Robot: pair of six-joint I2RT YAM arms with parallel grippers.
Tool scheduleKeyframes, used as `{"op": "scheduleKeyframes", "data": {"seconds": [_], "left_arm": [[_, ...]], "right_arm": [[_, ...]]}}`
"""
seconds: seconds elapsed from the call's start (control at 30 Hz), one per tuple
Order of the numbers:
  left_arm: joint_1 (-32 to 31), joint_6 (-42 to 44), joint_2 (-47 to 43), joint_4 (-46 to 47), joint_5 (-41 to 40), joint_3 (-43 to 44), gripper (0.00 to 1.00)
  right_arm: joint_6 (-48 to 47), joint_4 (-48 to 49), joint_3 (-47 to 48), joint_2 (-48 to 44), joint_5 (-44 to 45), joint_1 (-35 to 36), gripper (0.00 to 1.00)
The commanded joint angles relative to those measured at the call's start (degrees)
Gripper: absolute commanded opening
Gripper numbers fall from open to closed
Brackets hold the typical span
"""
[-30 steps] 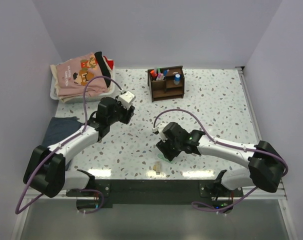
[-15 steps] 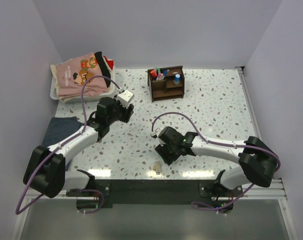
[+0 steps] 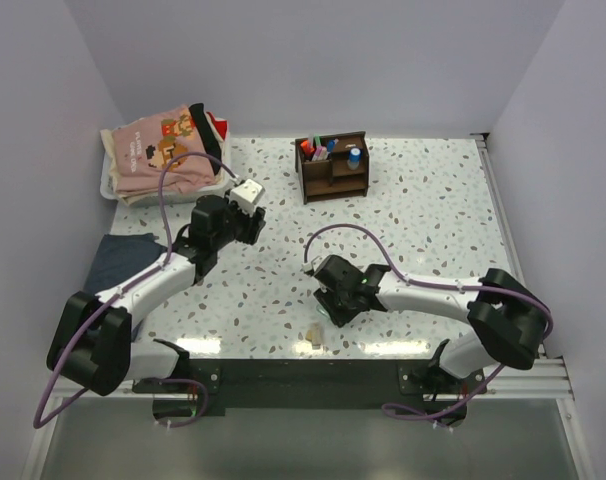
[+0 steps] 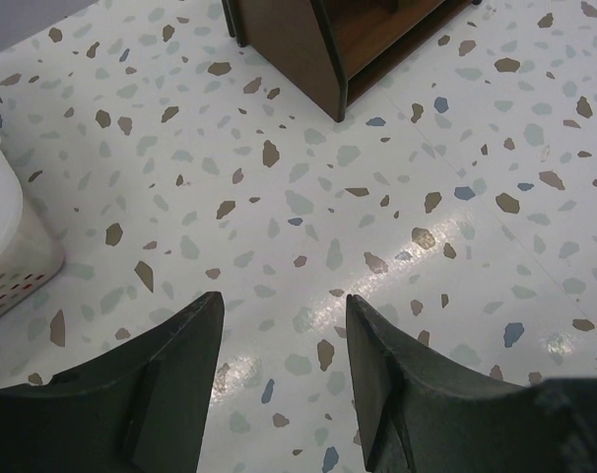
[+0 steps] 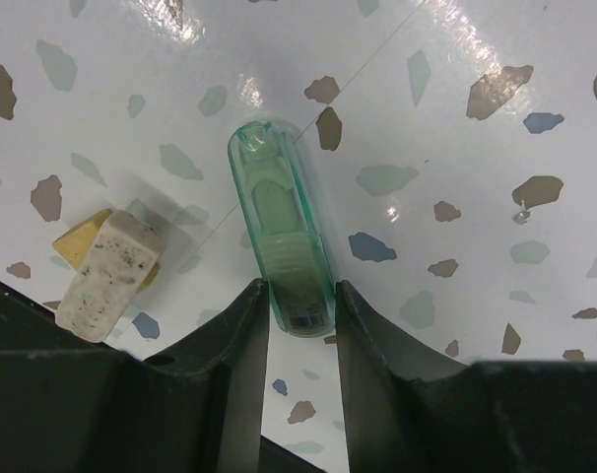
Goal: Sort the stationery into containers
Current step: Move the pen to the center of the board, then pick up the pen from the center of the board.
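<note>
Speckled desk. Several pens are stowed in the organizer. Well apart from it, an unsorted green marker is pinched by the right tool; the left tool is held open, empty.

Mint green marker lies flat on the speckled surface: translucent shell, pale core showing through, rounded end pointing away. Its near end sits pinched between the fingers of the right gripper. Just beside it, not touching, there's a stubby, grubby white eraser with a yellow piece under it, lying at a slant. Far back stands the dark brown wooden organizer, upright and well apart from both. Its back-left compartment holds upright pens, with red, pink and blue tips showing. A blue-capped item stands on its right side.
</note>
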Motion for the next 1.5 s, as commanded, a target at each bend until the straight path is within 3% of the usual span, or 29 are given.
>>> {"op": "scheduleKeyframes", "data": {"seconds": [0.0,0.27,0.3,0.33,0.43,0.77,0.97,1.2,1.47], "left_arm": [[0.8,-1.2,-0.2,4.7,0.7,0.5,0.58],[1.7,-2.2,0.9,5.0,2.6,2.0,0.58],[1.7,-2.3,1.0,5.0,2.8,2.1,0.58],[1.7,-2.2,1.0,5.0,3.0,2.2,0.58],[1.8,-2.0,1.0,4.9,3.0,2.5,0.58],[1.8,-3.3,0.6,5.1,3.5,1.3,0.58],[1.8,-3.4,0.7,4.5,4.2,1.7,0.58],[1.8,-4.0,1.2,5.6,4.8,1.7,0.58],[1.8,-4.0,1.0,5.7,4.8,1.3,0.58]], "right_arm": [[-1.4,1.9,1.9,1.5,6.0,-1.3,0.27],[-6.4,5.8,8.8,7.5,8.2,-11.6,0.29],[-6.8,6.0,9.5,7.6,7.8,-11.9,0.33],[-6.8,6.1,9.5,7.7,8.0,-11.9,0.44],[-5.9,5.3,8.4,6.4,7.1,-11.9,0.55],[-6.0,5.2,5.0,3.9,7.1,-11.5,0.56],[-7.3,4.1,5.9,3.0,8.2,-11.6,0.52],[-10.8,4.4,7.4,4.3,8.3,-13.0,0.59],[-12.5,5.1,7.5,5.2,6.2,-13.5,0.6]]}}
